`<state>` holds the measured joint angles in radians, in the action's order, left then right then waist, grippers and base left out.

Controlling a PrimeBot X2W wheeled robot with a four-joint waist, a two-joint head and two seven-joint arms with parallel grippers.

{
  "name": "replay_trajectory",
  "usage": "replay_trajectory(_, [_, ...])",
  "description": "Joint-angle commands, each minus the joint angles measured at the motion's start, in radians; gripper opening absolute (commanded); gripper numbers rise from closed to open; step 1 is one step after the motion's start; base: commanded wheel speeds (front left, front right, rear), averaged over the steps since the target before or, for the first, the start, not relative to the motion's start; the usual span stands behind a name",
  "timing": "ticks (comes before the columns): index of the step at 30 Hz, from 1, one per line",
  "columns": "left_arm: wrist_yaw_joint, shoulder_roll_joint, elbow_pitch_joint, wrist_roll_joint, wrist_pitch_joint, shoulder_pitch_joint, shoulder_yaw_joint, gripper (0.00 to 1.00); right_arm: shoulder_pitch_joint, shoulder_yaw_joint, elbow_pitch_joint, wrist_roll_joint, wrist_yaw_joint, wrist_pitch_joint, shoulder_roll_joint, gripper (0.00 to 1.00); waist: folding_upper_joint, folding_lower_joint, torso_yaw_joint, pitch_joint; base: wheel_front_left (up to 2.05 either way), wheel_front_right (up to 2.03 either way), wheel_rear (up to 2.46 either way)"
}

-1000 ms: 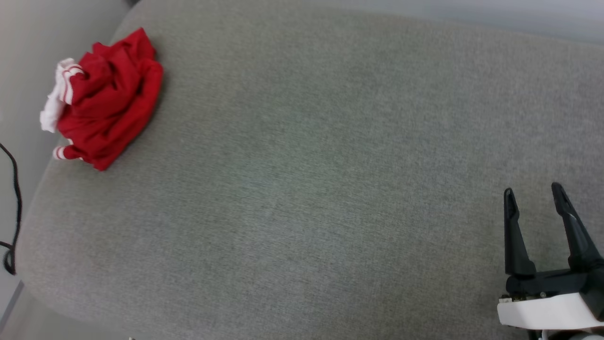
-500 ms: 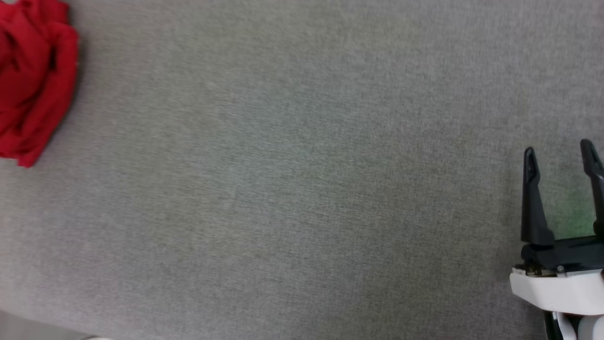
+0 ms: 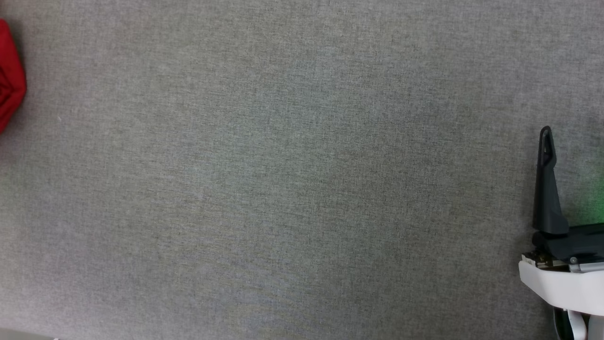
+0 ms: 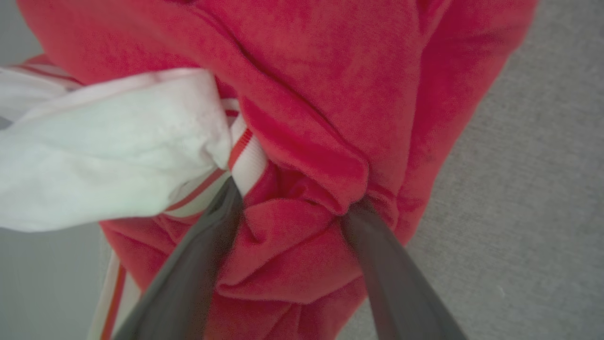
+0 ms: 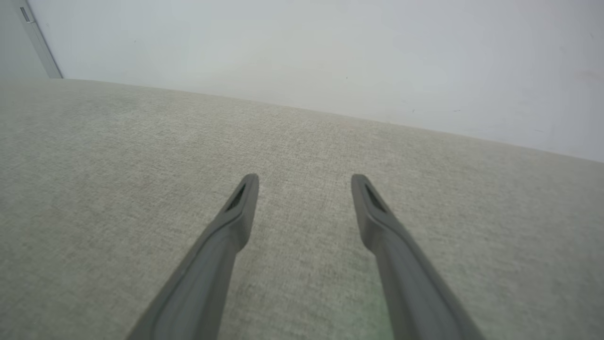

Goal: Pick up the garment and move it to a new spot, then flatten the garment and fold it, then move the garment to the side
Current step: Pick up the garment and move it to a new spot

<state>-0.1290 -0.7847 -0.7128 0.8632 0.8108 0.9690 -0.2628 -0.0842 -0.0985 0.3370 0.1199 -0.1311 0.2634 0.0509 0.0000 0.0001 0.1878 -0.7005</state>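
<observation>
The garment is a crumpled heap of bright red cloth with a white sleeve and red-striped trim, close up in the left wrist view. My left gripper is open, fingers spread wide. Their tips are pushed into the heap with a red fold bulging between them. In the head view just a red sliver of the garment shows at the left edge. My right gripper is open and empty, low over the grey cushion far to the right. One of its fingers rises at the head view's right edge.
A wide grey fabric cushion lies under everything. Its far edge meets a pale wall in the right wrist view. In the left wrist view, pale floor shows below the cushion's edge, beside the garment.
The head camera has swung right and closer, so the garment has slid to the picture's left edge and only one right finger remains in it. Both grippers stay open.
</observation>
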Motion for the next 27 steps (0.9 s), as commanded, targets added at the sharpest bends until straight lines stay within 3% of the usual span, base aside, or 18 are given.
replay_trajectory(1, [0.0,0.04,-0.028,0.006,0.022,-0.038,-0.036,1.0,-0.016,-0.001,0.003,0.008,0.001,0.002,-0.001,1.0,0.0,-0.0001,-0.001,0.0,0.0,0.0,0.0])
replay_trajectory(2, [0.0,0.042,-0.033,0.009,0.017,-0.036,-0.041,0.43,-0.015,-0.001,0.003,0.008,0.001,0.002,-0.001,1.0,0.0,-0.0001,-0.001,0.001,0.0,0.0,0.0])
replay_trajectory(3, [0.0,0.043,-0.038,0.013,0.013,-0.033,-0.045,0.0,-0.014,-0.001,0.002,0.01,0.001,0.002,-0.001,1.0,0.0,-0.0001,-0.001,0.002,0.0,0.0,0.0])
replay_trajectory(15, [0.0,-0.063,0.06,-0.012,-0.073,0.045,-0.157,0.0,-0.007,0.015,-0.053,-0.038,0.001,0.002,-0.001,1.0,0.0,-0.0001,0.011,0.138,0.0,0.0,0.0])
replay_trajectory(24, [0.0,-0.142,0.252,-0.037,-0.047,0.141,-0.309,0.0,0.038,0.032,-0.108,-0.101,0.001,0.002,-0.001,1.0,0.0,-0.0001,-0.008,0.312,0.0,0.0,0.0])
replay_trajectory(27, [0.0,-0.143,0.323,-0.043,-0.028,0.182,-0.36,0.0,0.056,0.035,-0.124,-0.119,0.001,0.002,-0.001,1.0,0.0,-0.0001,-0.023,0.363,0.0,0.0,0.0])
